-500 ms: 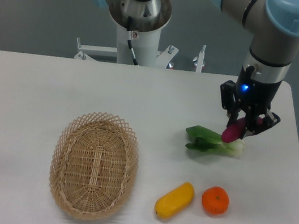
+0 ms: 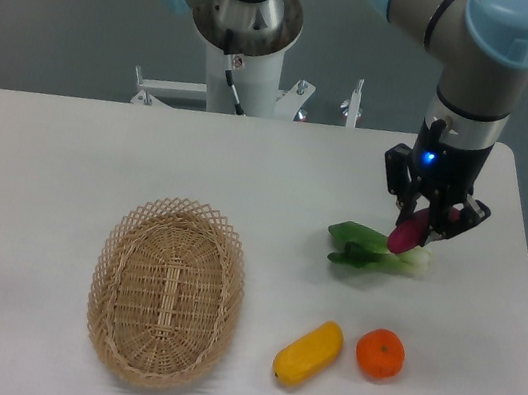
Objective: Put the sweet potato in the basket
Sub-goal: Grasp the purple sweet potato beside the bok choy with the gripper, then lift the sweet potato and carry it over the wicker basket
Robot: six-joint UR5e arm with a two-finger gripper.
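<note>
Black two-finger claw (image 2: 430,217) on the grey and blue robot arm is closed on the small magenta-purple tapered sweet potato (image 2: 408,232). The sweet potato hangs tilted in the claw. Its top end is tucked between the fingers and its lower end points down and to the left in the picture. It sits just above the green leafy vegetable with a pale stalk (image 2: 377,250), which lies on the white bench (image 2: 55,173). I cannot tell if the sweet potato's tip touches the leaves or is a little apart from them.

The big oval woven wicker basket (image 2: 141,238), light tan with a lattice rim, is well apart from the claw. It lies to the left and nearer the front edge of the bench. So the claw most likely has to lift, carry the sweet potato across to the left and forward, and let go over the middle of the basket.

A fat yellow oblong vegetable (image 2: 308,352) and a round orange fruit (image 2: 380,353) lie near the front, between the claw's side and the basket. A high path should clear them.
</note>
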